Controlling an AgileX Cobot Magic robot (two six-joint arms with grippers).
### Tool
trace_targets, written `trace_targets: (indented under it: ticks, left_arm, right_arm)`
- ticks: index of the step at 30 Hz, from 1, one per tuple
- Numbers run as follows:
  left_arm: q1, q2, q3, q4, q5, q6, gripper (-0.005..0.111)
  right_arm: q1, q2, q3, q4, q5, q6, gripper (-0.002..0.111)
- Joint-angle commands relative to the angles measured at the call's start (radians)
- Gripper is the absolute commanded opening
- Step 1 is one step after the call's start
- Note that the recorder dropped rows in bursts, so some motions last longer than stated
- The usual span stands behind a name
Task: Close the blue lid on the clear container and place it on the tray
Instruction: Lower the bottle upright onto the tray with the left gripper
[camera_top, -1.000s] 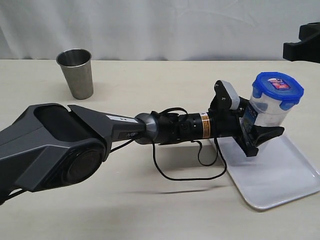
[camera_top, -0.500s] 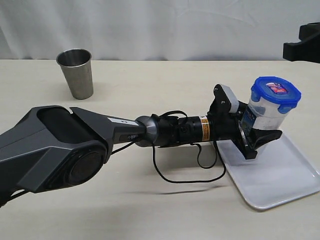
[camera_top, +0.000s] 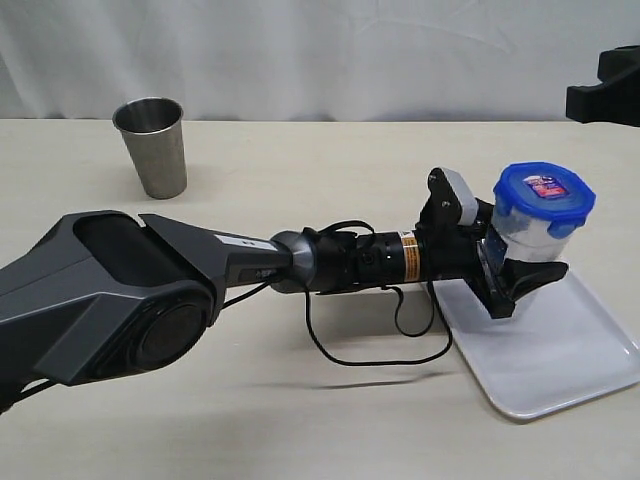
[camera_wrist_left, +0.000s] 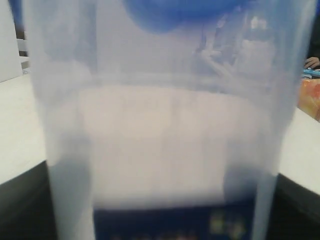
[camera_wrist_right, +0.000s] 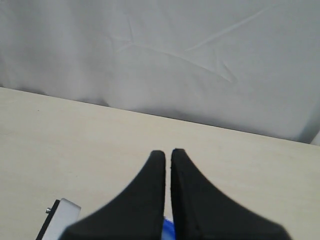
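Your left jaws straddle the clear container, blue lid on, upright at the tray's far corner; gripping or released, cannot tell. Right jaws closed, empty.

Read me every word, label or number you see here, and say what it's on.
Nothing is legible.
Sticker on blue lid: too small.
Label on clear container: blurred.
Orange band on left arm: too small.
White print farther up it: too small.
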Motion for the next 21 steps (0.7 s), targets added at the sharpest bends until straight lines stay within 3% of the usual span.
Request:
trace_targets:
  ticks: [1,12,21]
  left_arm:
    - [0.001,-0.008,-0.011,-0.014,-0.002,-0.004,0.084]
    - [0.013,-0.010,-0.011,-0.003,-0.004,-0.004,0.084]
    - [0.063,-0.010,-0.011,0.143,-0.070,-0.084,0.084]
  right_arm:
    - [-0.007,-0.003,0.004,0.003,0.009,-0.003,0.004]
    - [-0.007,-0.003,0.004,0.003,0.017,-0.003,0.004]
    - [-0.007,-0.003,0.004,0.003,0.017,-0.003,0.004]
